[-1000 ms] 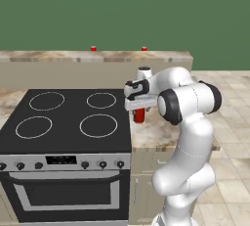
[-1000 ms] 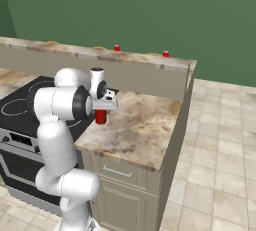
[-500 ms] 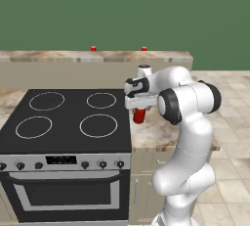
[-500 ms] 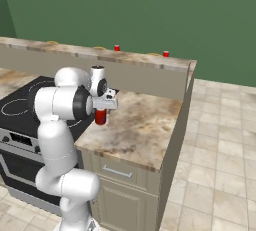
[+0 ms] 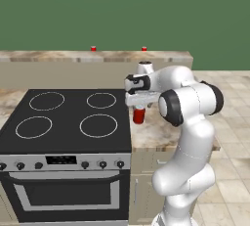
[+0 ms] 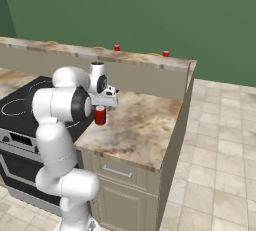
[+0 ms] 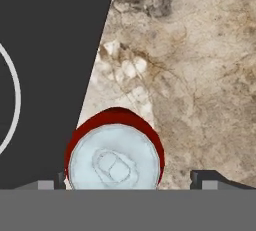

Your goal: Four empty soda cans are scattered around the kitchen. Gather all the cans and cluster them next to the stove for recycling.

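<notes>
While the gripper [image 5: 139, 106] sits over a red soda can [image 5: 139, 116] on the stone surface [image 6: 145, 125] just beside the stove [image 5: 68, 117], its fingers look spread; placement appears finished, retreat next.

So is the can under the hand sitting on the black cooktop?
No, the soda can stands on the tan counter just beside the stove edge, below the hand.

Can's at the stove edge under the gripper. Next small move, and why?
Probably lift the gripper straight up. The soda can stands upright on the counter beside the stove, and in the hand view the right fingertip sits clear of it, so it looks released.
</notes>
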Motion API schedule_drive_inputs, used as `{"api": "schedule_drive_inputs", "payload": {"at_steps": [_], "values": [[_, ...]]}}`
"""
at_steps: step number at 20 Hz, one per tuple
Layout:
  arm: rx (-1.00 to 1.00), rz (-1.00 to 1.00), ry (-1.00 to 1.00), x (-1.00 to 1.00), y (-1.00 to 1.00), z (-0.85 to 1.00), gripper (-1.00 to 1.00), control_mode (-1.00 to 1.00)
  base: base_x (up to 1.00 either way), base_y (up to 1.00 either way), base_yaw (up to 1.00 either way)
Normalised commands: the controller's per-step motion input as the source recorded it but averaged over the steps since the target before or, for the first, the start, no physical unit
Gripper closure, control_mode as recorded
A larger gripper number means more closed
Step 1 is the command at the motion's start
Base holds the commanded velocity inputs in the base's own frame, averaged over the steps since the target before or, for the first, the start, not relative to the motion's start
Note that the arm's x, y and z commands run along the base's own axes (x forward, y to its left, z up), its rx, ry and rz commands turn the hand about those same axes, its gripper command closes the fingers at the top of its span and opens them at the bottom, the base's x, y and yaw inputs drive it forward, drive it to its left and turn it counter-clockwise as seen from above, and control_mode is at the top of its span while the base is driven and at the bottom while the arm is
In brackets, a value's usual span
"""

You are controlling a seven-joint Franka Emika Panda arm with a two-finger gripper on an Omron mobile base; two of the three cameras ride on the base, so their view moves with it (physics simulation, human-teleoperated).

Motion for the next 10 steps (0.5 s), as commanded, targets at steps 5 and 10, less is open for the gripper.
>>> {"api": "schedule_drive_inputs", "payload": {"at_steps": [5, 10], "values": [[0.00, 0.00, 0.00, -0.10, 0.01, 0.21, -1.00, -1.00, 0.00, 0.00, 0.00], [0.00, -0.03, 0.00, -0.23, 0.01, 0.19, -1.00, -1.00, 0.00, 0.00, 0.00]]}}
